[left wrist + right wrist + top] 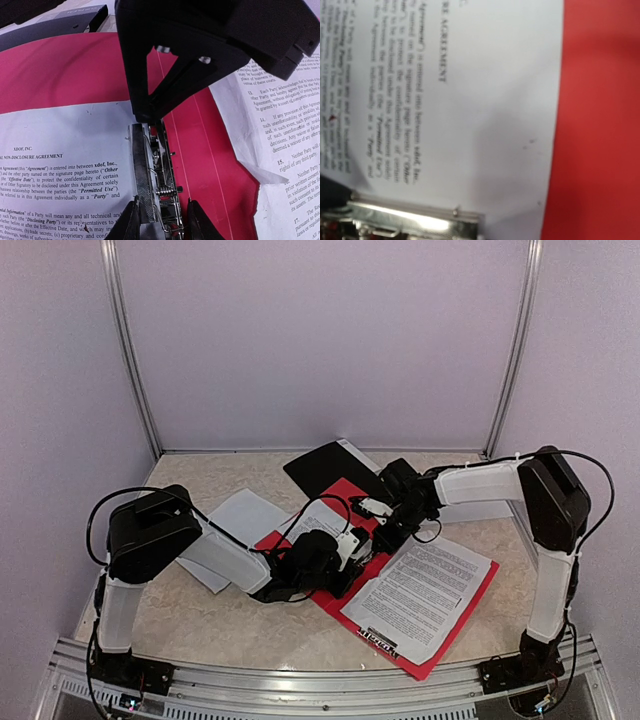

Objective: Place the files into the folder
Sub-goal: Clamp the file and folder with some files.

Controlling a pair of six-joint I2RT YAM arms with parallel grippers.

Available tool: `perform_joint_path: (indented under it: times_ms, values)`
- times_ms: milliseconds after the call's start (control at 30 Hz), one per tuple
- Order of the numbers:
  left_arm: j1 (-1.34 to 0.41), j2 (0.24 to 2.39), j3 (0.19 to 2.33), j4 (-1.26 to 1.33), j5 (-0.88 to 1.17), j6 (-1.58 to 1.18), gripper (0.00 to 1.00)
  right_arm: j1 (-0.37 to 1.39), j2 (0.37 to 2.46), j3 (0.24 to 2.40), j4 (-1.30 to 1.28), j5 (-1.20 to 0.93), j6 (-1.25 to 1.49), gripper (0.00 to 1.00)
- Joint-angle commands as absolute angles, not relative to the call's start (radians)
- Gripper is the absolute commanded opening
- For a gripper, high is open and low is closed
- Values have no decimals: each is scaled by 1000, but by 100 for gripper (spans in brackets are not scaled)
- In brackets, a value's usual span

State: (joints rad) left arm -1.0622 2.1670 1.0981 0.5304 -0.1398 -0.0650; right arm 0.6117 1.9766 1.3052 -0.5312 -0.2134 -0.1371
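A printed sheet (60,165) headed as a non-disclosure agreement lies flat on the left half of the open red folder (65,70). Its inner edge runs up to the metal spring clip (155,185) along the folder's spine. A second printed sheet (420,595) lies on the right half of the folder, and one of its corners looks folded in the left wrist view.

The left end effector (162,220) is narrowed around the near end of the clip, with one fingertip (131,224) close against each side of the metal. The right end effector (145,112) is fully closed and holds nothing. Its tip comes down on the far end of the same clip, so the two meet over the spine.

Further out, blank sheets (240,515) lie on the surface (200,630) to the left of the folder, partly under the left arm. A black folder (325,465) lies behind the red one, near the back wall.
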Motion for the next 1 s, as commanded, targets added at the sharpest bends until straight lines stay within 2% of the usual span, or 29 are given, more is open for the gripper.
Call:
perform_joint_path:
  times_ms: [0, 467, 633, 700, 867, 967]
  values:
    - [-1043, 2180, 1060, 376, -163, -94, 19, 602, 2050, 1202, -604, -79, -121, 0]
    - [-1035, 2180, 1064, 365, -175, -95, 19, 606, 1943, 1212, -642, -132, -104, 0]
    - [-1036, 2172, 1067, 357, -164, -91, 20, 609, 1921, 1247, -642, -131, -96, 9]
    - [-1041, 2163, 1066, 354, -158, -86, 23, 609, 1905, 1264, -639, -138, -86, 15]
    - [-1055, 2112, 1075, 318, -159, -81, 40, 609, 1838, 1266, -617, -113, -48, 36]
    - [-1058, 2060, 1077, 286, -147, -91, 49, 609, 1756, 1248, -595, -92, -5, 56]
